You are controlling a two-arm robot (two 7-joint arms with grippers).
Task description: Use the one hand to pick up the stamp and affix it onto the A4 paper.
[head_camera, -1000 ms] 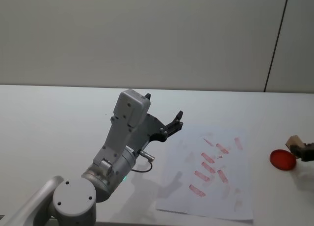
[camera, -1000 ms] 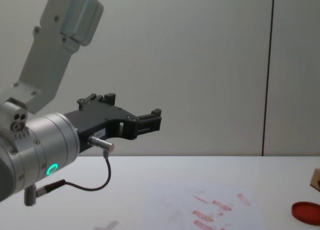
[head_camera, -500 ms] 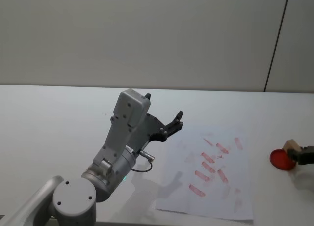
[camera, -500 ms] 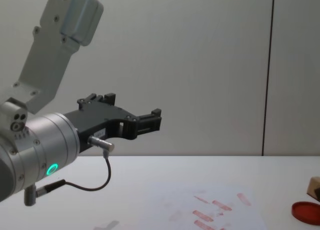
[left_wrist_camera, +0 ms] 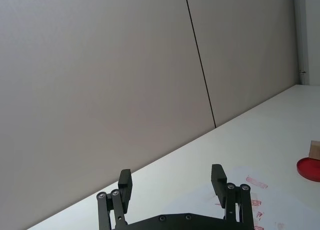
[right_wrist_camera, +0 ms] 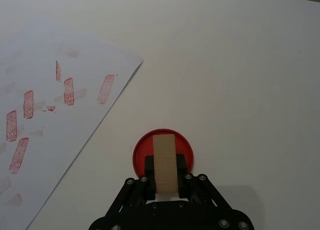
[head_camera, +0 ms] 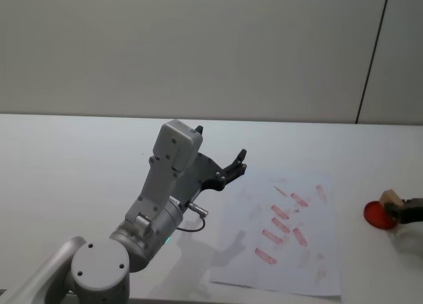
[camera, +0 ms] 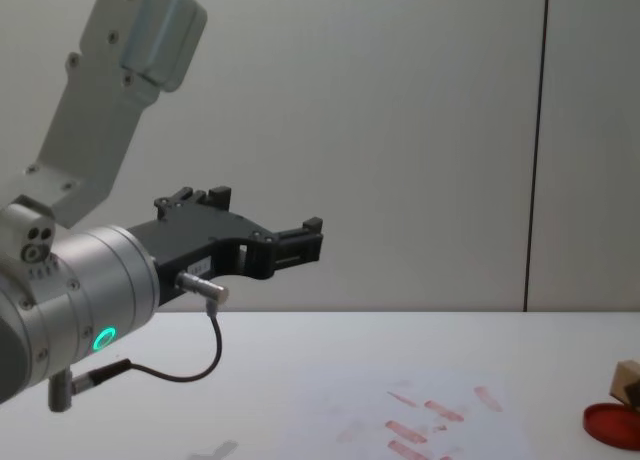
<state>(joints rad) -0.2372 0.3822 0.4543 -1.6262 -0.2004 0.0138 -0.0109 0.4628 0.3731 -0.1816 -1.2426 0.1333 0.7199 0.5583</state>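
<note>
The stamp [right_wrist_camera: 164, 162] is clamped between the two black fingers of the right hand [right_wrist_camera: 165, 166], which is held at the far right of the counter [head_camera: 79, 158]. In the right wrist view the pale wooden block is seen standing out from between the fingers, directly over the red ink pad [right_wrist_camera: 143, 153]; whether its face touches the pad cannot be told. In the head view the stamp [head_camera: 388, 197] is seen at the right edge, partly over the ink pad [head_camera: 378, 214], with the right hand [head_camera: 407, 211] reaching in from that edge.

The A4 paper [head_camera: 231, 251] is laid flat on the counter to the left of the ink pad, apart from it, with a strip of bare counter between them. Several red-pink rectangular marks [head_camera: 280, 213] are printed across its right half, some of them faint. Nothing is seen lying between the stamp and the sheet.

The left hand [left_wrist_camera: 171, 182] is held raised above the counter on the left side of the sheet, its fingers spread apart with nothing between them. In the chest view the left hand [camera: 300, 242] is pointed toward the right, level with the wall behind.
</note>
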